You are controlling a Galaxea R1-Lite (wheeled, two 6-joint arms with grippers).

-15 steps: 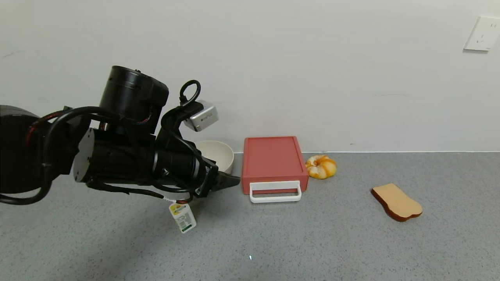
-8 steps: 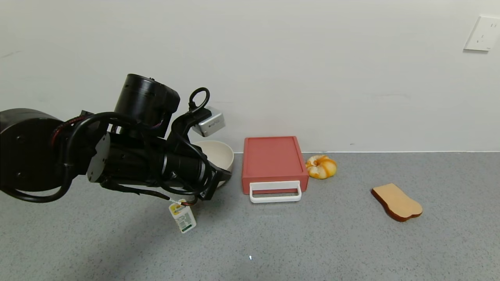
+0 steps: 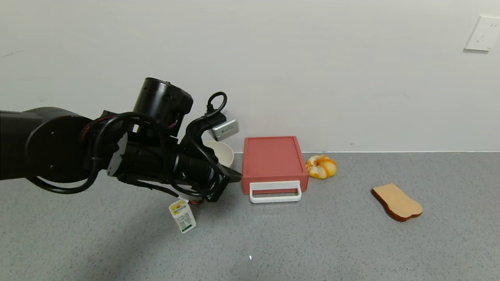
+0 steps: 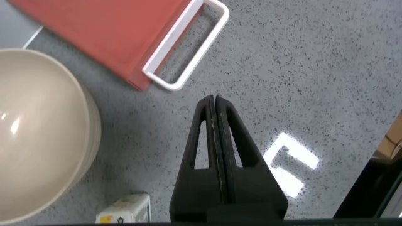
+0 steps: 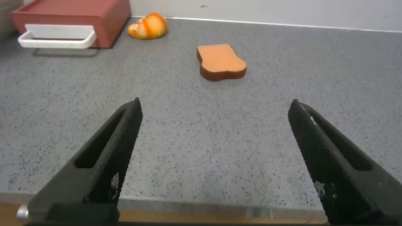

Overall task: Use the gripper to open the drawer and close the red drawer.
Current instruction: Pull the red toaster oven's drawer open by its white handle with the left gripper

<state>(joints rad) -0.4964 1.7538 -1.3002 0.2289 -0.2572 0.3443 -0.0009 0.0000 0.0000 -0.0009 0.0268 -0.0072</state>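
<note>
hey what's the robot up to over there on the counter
The robot's left claw, shut and holding nothing, hangs over the grey counter beside the beige bowl, pointing toward the red drawer. It is short of the white handle and touches nothing. The drawer looks closed. The right claw sits open and idle nearer the robot. A bread roll, a toast slice and a small carton lie around.

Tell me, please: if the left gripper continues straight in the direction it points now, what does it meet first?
Probably the drawer, at its white handle. The left gripper, jaws shut, points at the handle across bare table, with the bowl off to one side. Depth is unclear, so it may pass over it.
</note>
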